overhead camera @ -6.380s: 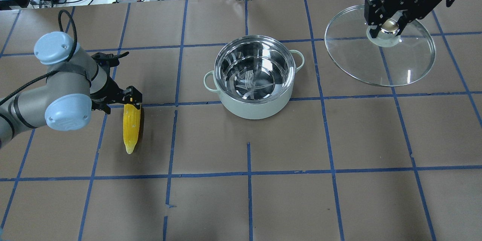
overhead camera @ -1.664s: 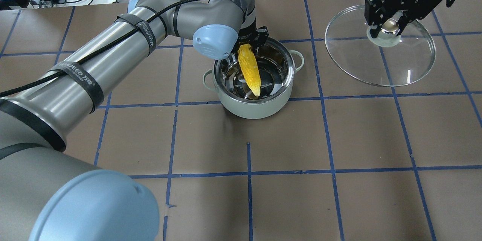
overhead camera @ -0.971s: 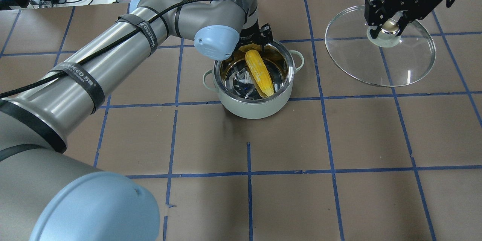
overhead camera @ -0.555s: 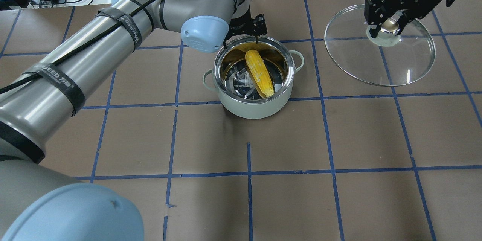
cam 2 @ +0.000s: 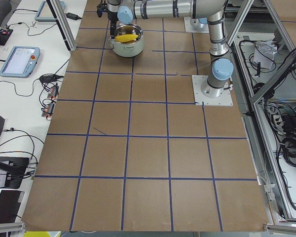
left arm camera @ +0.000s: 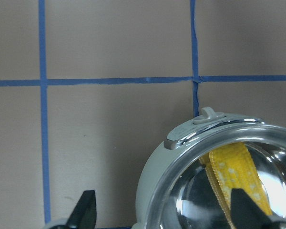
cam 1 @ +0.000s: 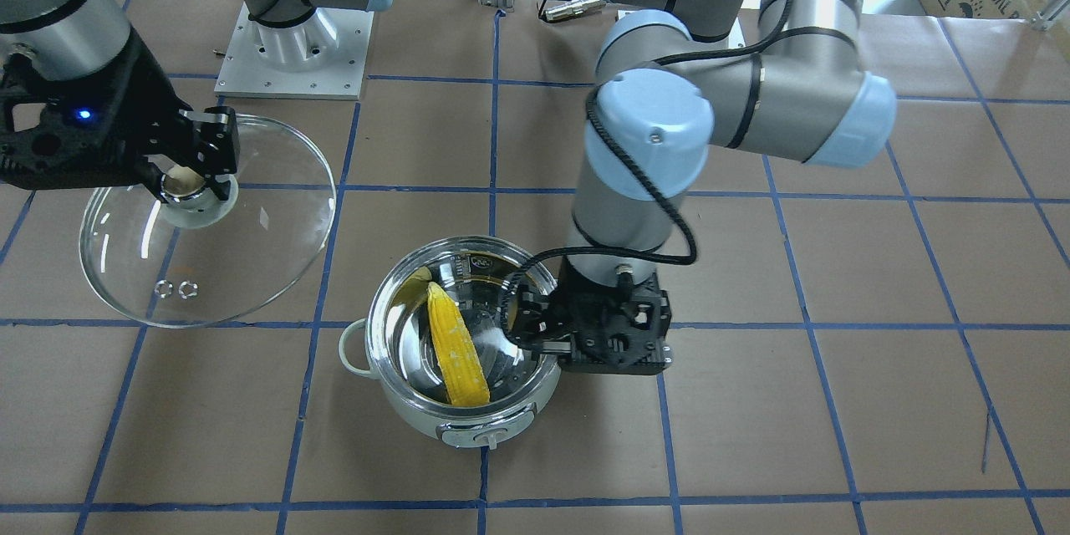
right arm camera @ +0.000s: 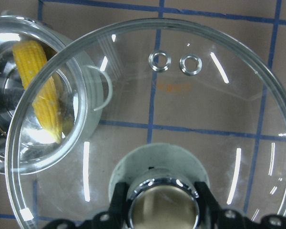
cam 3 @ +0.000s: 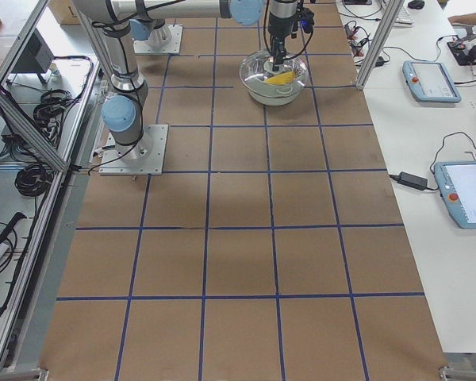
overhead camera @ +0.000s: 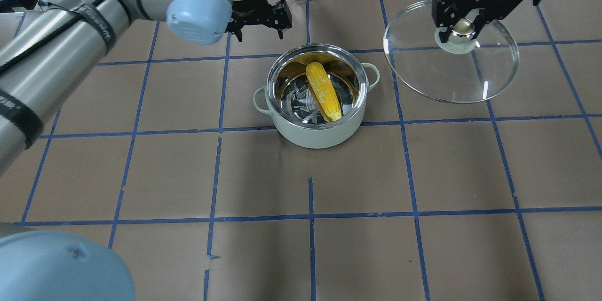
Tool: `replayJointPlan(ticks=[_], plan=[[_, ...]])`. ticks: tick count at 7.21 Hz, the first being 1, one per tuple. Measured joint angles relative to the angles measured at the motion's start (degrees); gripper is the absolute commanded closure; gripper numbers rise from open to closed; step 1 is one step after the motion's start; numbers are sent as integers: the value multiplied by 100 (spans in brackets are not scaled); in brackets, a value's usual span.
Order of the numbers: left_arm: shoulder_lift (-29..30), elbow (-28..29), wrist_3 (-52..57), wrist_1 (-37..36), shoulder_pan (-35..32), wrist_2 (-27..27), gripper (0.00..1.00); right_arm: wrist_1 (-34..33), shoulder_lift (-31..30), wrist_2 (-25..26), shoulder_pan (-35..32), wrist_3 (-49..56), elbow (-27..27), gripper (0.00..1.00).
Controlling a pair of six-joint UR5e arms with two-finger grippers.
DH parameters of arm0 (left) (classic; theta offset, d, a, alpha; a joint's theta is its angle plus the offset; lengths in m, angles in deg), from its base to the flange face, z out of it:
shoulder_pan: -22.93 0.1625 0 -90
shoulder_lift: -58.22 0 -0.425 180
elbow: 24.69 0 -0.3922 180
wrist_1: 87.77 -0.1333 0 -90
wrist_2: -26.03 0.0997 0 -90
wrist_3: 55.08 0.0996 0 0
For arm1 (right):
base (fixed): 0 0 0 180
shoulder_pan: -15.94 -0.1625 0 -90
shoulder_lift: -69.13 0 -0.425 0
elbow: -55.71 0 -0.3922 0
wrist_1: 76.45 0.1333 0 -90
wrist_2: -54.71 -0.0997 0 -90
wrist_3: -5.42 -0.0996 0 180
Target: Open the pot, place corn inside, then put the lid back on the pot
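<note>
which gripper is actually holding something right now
The right gripper: it is shut on the knob of the lid. The left gripper is open and empty, near the pot.

there was 1 pot (overhead camera: pixel 315 137), and it had 2 loop handles (overhead camera: pixel 260 100) (overhead camera: pixel 374 73) and 1 control knob (cam 1: pixel 489 438). there was 1 corn (overhead camera: pixel 323 91). there was 1 lid (overhead camera: pixel 451 80), and it had 1 round knob (right arm camera: pixel 162 200) and 2 vent holes (right arm camera: pixel 160 61) (right arm camera: pixel 191 65). there were 2 arms, 1 left arm (overhead camera: pixel 94 19) and 1 right arm (cam 1: pixel 58 8), and 2 grippers, 1 left gripper (overhead camera: pixel 260 36) and 1 right gripper (overhead camera: pixel 461 33). there was 1 table (overhead camera: pixel 282 254), and beside it lay 2 tablets (cam 3: pixel 432 79) (cam 3: pixel 464 193).
</note>
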Motion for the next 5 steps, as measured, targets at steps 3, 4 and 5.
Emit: replayJointPlan(ticks=[3,4,5], plan=[[-810,-678,801,623,906,-113,0,-447,416,43,-923,-1072,-7,92],[-969,-922,842,608,1007,-125,0,-541,538,36,-1135,-1393,-15,91],[-1100,-1102,852,592,1044,-124,0,-723,701,42,-1359,-1748,-18,91]])
